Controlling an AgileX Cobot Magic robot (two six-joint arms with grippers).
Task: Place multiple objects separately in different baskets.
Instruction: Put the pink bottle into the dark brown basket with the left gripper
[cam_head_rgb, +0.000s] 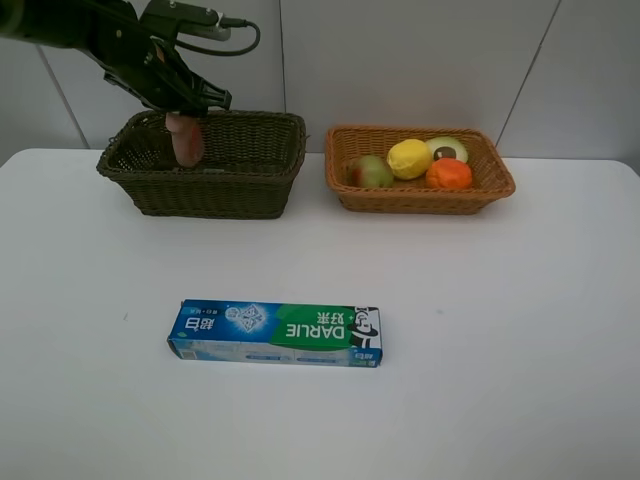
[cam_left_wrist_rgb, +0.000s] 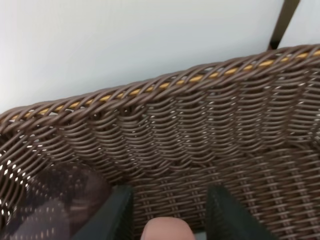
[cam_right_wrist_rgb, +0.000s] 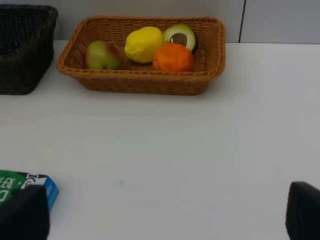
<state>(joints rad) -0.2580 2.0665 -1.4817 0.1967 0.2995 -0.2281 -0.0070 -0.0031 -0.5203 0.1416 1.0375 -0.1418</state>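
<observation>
The toothpaste box (cam_head_rgb: 275, 334) lies flat on the white table (cam_head_rgb: 500, 330) at six o'clock. Farther back, at one o'clock, the tan basket (cam_head_rgb: 419, 195) holds pear (cam_head_rgb: 370, 171), lemon (cam_head_rgb: 409, 158), avocado (cam_head_rgb: 447, 149) and orange (cam_head_rgb: 449, 174). At eleven o'clock the left hand (cam_head_rgb: 195, 108) pinches the pink bottle (cam_head_rgb: 185, 138) inside the dark basket (cam_head_rgb: 205, 190). The right hand (cam_right_wrist_rgb: 160, 212) is spread wide, empty.
</observation>
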